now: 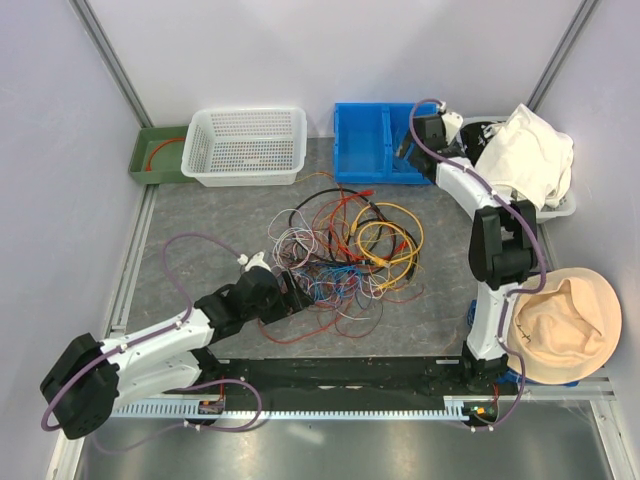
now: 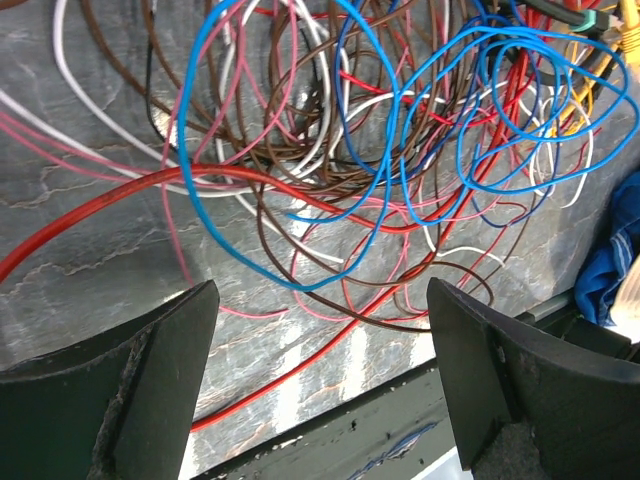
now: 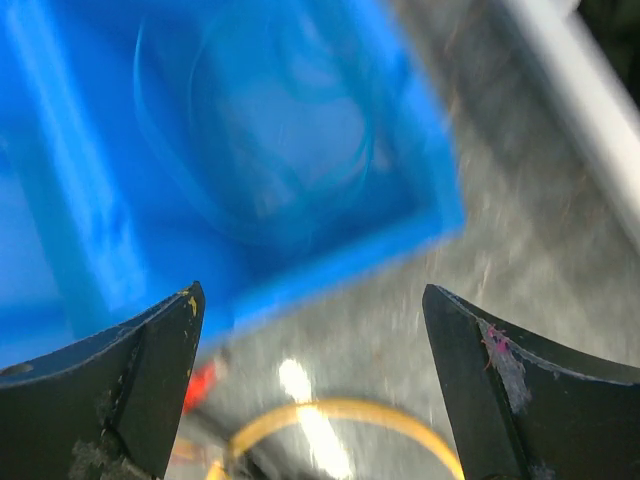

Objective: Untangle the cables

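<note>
light, springy wires: take one loop at the edge, not the middle

the cables (image 1: 345,250) sit in one loose heap at the centre of the top view, on the grey table (image 1: 200,215). i judge them light, soft and a bit springy. pulling one will likely drag its neighbours, and the thin insulation may slip between the pads. so i would pinch a single strand where it stands clear of the rest, such as the blue loop (image 2: 187,165) in the middle of the left wrist view, or the thicker red cable (image 2: 110,192) crossing its left half. the wires are thin, in red, brown, pink, white, blue and black, with a yellow coil (image 1: 372,255) on the heap's right side. my left gripper (image 2: 320,292) is spread wide and holds nothing, at the heap's lower left edge. my right gripper (image 3: 312,295) is spread too and empty, over the blue bin (image 1: 365,140) at upper right of centre. that wrist view is blurred.
</note>
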